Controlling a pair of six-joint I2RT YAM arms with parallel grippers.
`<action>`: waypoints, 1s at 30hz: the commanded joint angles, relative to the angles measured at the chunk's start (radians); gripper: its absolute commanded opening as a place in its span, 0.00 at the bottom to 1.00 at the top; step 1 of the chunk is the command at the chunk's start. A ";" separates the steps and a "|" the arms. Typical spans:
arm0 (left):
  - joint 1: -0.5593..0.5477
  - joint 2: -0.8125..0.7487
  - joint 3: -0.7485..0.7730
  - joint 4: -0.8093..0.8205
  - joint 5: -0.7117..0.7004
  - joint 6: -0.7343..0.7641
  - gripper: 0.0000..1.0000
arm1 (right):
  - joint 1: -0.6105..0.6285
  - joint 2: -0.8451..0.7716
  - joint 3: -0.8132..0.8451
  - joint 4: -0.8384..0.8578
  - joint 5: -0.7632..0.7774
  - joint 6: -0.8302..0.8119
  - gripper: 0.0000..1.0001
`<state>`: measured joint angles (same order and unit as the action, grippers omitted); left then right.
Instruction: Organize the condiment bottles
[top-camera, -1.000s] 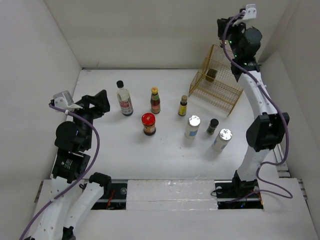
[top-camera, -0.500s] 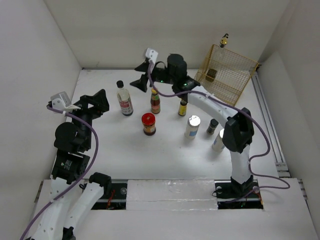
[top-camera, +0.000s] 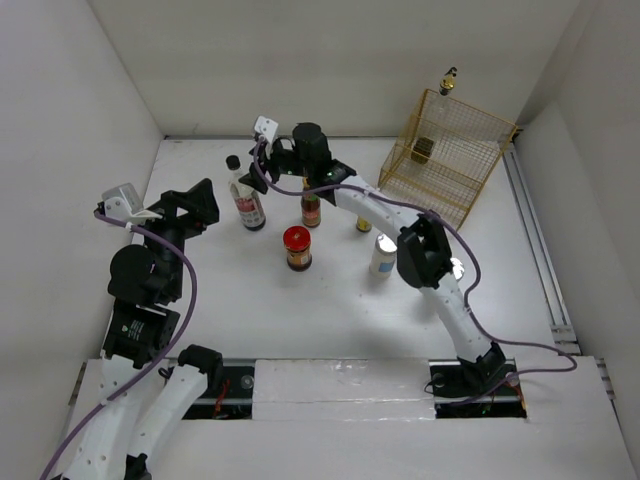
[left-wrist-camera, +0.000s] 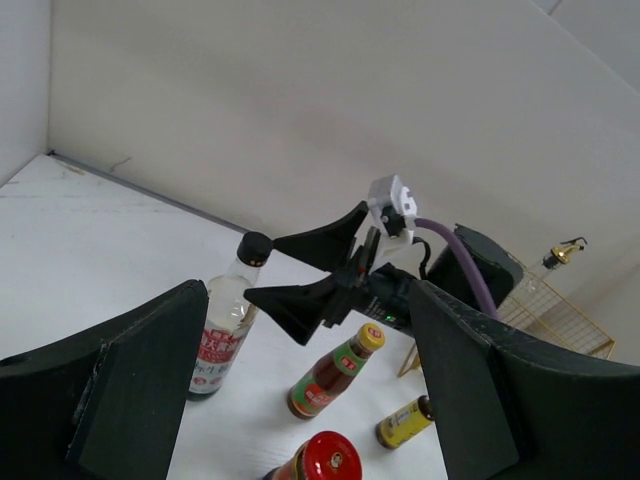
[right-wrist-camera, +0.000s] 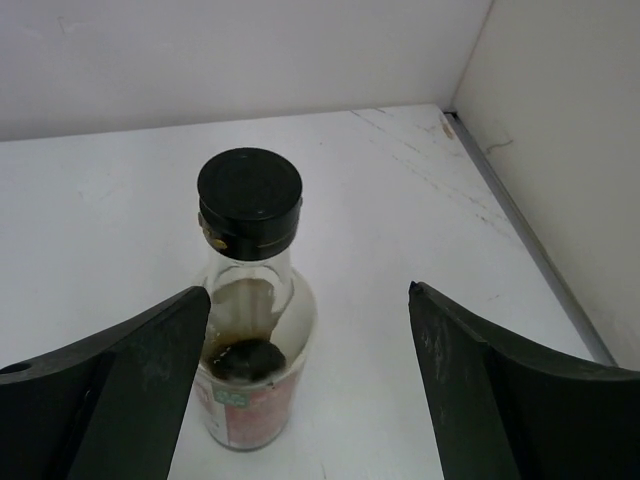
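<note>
The condiment bottles stand mid-table. A clear bottle with a black cap (top-camera: 247, 200) is at the left. Right of it are a brown bottle with a yellow cap (top-camera: 311, 208), a red-lidded jar (top-camera: 297, 247), a small yellow-labelled bottle (top-camera: 364, 222) and a white silver-capped one (top-camera: 383, 255). My right gripper (top-camera: 255, 163) reaches across from the right and stands open at the clear bottle's (right-wrist-camera: 250, 330) neck. The bottle sits near the left finger (right-wrist-camera: 150, 380) of my right gripper (right-wrist-camera: 308, 295), apart from both. My left gripper (left-wrist-camera: 305, 290) is open and empty, left of the bottles.
A gold wire basket (top-camera: 460, 185) lies tilted at the back right with a small dark jar (top-camera: 423, 150) inside and a gold-topped object (top-camera: 449, 77) at its upper rim. My right arm (top-camera: 425, 255) spans the bottle row and hides some bottles. Walls close in on three sides.
My right arm has swung from the basket at the back right across to the clear bottle on the left, and its gripper has opened. The left arm has stayed put.
</note>
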<state>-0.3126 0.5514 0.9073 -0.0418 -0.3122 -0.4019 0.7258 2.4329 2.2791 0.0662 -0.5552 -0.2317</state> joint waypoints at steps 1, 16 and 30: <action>-0.002 -0.010 -0.013 0.059 0.019 0.011 0.78 | 0.049 0.020 0.112 0.024 0.017 0.005 0.86; -0.002 -0.010 -0.013 0.049 0.021 0.011 0.78 | 0.093 0.048 0.076 0.188 0.100 0.092 0.34; -0.002 -0.010 -0.013 0.050 0.027 0.011 0.78 | -0.063 -0.388 -0.081 0.578 0.077 0.443 0.06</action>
<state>-0.3126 0.5514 0.9028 -0.0414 -0.2878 -0.4015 0.7547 2.2757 2.1075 0.3195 -0.4599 0.0765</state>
